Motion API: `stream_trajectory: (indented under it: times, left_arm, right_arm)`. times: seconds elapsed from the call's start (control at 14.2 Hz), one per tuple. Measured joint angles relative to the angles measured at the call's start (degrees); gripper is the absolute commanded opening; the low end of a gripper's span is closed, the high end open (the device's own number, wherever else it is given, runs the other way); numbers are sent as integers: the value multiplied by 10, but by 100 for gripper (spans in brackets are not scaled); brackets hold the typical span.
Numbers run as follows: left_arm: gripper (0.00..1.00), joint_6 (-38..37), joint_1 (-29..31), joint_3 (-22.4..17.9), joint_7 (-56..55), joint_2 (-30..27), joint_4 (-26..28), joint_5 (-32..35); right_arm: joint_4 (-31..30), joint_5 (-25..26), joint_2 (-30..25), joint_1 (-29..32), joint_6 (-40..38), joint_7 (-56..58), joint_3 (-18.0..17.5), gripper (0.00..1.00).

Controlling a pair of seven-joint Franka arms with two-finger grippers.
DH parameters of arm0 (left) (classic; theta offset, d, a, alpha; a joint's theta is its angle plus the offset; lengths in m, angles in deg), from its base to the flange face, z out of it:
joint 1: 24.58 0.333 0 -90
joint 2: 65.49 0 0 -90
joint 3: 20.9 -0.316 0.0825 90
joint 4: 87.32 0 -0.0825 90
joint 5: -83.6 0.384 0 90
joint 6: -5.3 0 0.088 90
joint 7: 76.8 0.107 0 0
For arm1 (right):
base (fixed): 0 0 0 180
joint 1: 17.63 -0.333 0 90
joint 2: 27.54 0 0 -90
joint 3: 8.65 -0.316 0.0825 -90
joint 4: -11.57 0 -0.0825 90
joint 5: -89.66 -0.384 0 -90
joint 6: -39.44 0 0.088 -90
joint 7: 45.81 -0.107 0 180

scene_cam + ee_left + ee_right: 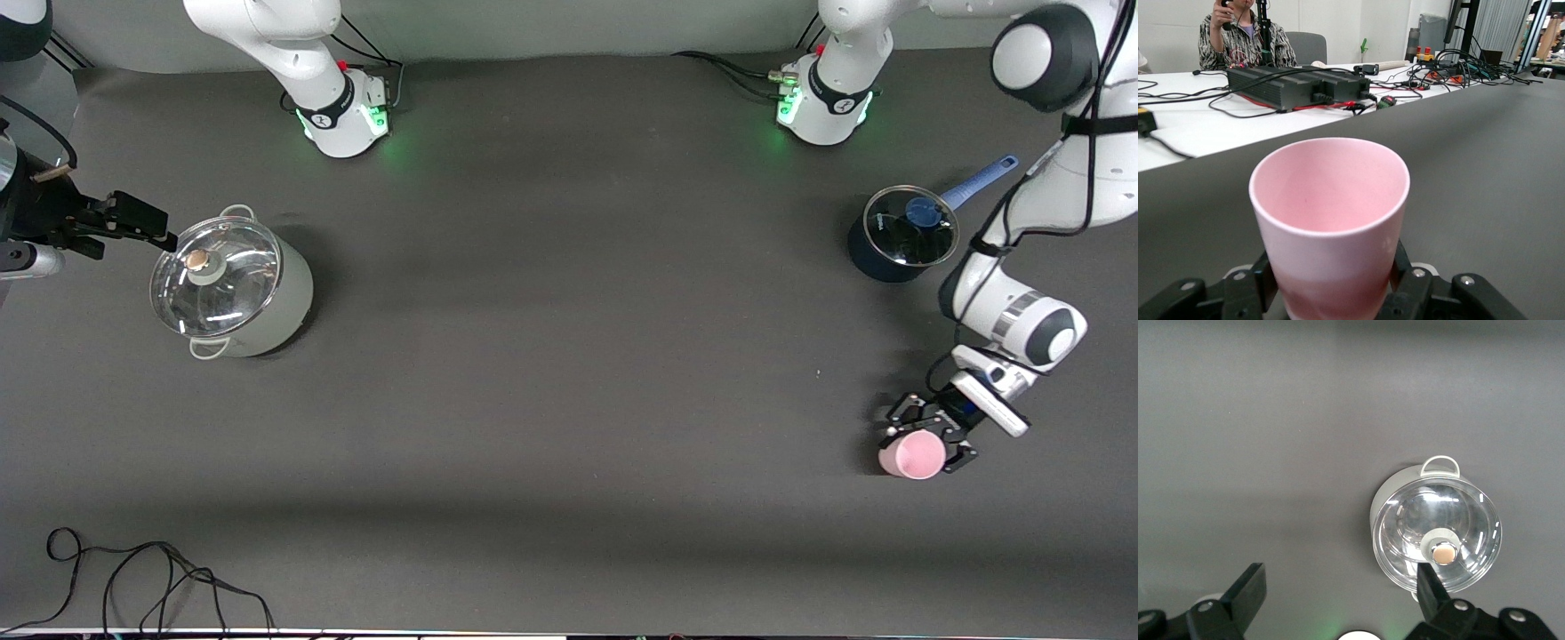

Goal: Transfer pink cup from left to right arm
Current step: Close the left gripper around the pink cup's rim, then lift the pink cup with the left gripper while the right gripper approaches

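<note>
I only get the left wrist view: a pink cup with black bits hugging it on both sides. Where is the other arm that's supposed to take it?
Observer: Nowhere near. The front view shows the left tool shut on the pink cup at the left arm's end of the table, while the right tool waits at the right arm's end.
Visitor: Is that one ready to grab?
Observer: Its fingers are spread wide in the right wrist view, with nothing between them.
Visitor: Anything near it?
Observer: A pale pot with a glass lid stands beside it.
</note>
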Motion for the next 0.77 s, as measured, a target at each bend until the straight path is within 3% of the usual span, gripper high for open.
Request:
stream_trajectory:
  times: [0.28, 0.42, 0.77]
  left_arm:
    - [53, 59, -8, 80, 2, -107, 100, -79]
    - [53, 93, -8, 130, 4, -153, 142, -124]
    - [53, 279, -10, 342, 10, -271, 190, -300]
  right_arm:
    - [0, 0, 0, 0, -1, -15, 0, 100]
    - [0, -1, 0, -3, -1, -80, -1, 100]
    - [0, -48, 0, -41, -8, -281, -7, 100]
